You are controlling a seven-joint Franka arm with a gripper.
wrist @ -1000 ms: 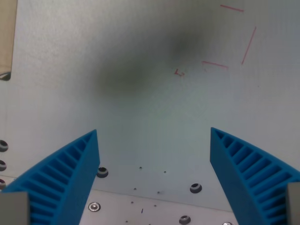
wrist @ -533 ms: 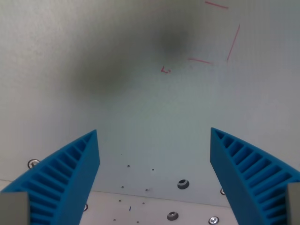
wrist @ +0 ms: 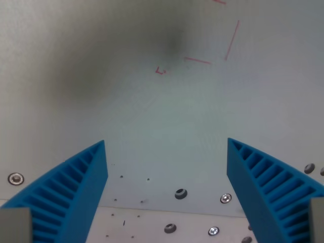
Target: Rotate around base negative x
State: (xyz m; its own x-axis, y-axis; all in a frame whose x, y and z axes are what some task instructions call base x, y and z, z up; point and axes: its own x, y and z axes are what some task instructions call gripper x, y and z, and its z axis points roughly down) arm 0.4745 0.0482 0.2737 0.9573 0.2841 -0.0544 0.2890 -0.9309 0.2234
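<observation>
My gripper (wrist: pixel 167 152) is open and empty, its two blue ribbed fingers (wrist: pixel 76 182) spread wide at the bottom of the wrist view. It hangs above a pale grey table surface (wrist: pixel 152 116). Thin red pen marks (wrist: pixel 230 40) and a small red mark (wrist: pixel 160 71) are drawn on the surface near the top. A dark blurred shadow (wrist: pixel 101 66) lies across the upper left. Nothing is between the fingers.
Several bolt holes and screws (wrist: pixel 180 193) sit along a seam near the bottom of the wrist view, with one screw (wrist: pixel 15 178) at the left and more at the right edge (wrist: pixel 310 168).
The whole scene has shifted to the wrist view's left and slightly up, so the camera has moved. The beige object at the top left has left the view. The fingers stay equally open.
</observation>
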